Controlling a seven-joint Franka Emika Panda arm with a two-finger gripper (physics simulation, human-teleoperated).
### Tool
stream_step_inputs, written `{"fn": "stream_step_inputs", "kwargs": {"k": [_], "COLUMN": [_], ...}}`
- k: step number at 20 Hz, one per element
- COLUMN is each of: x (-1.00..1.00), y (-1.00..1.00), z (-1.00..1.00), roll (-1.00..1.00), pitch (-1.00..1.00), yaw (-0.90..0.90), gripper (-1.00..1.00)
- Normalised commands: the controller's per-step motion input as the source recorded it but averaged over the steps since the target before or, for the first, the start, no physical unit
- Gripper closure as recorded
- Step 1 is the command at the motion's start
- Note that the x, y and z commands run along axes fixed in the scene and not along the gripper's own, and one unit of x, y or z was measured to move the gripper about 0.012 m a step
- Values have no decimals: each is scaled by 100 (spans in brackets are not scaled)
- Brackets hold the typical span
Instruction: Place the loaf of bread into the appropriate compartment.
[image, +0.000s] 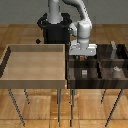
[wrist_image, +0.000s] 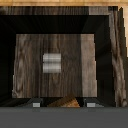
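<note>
Two boxes stand side by side on thin legs: a big light tan tray (image: 35, 64) on the exterior view's left, and a dark striped wooden bin (image: 97, 80) with four cells on the exterior view's right. In the near row of the bin, one cell (image: 79, 76) holds a small grey cube (image: 84, 72), and the cell next to it holds a whitish lumpy thing (image: 115, 69). Over the back of the bin hangs the robot's gripper (image: 83, 56). The wrist view looks straight down into the cube's cell (wrist_image: 30, 65), with the grey cube (wrist_image: 51, 63) lying on its dark floor. The jaws are open and have let go of the loaf of bread (wrist_image: 69, 103), a tiny orange-brown lump dropping toward that cell. Behind it all stands the arm's black base (image: 54, 31) on the wooden surface (image: 20, 35).
</note>
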Motion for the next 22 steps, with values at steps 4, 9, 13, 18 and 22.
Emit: {"fn": "stream_step_inputs", "kwargs": {"k": [4, 9, 13, 18, 22], "x": [0, 0, 0, 0, 0], "y": [0, -20, 0, 0, 0], "z": [0, 0, 0, 0, 0], "roll": [0, 0, 0, 0, 0], "pitch": [0, 0, 0, 0, 0], "yaw": [0, 0, 0, 0, 0], "gripper": [-100, -100, -100, -100, -100]}}
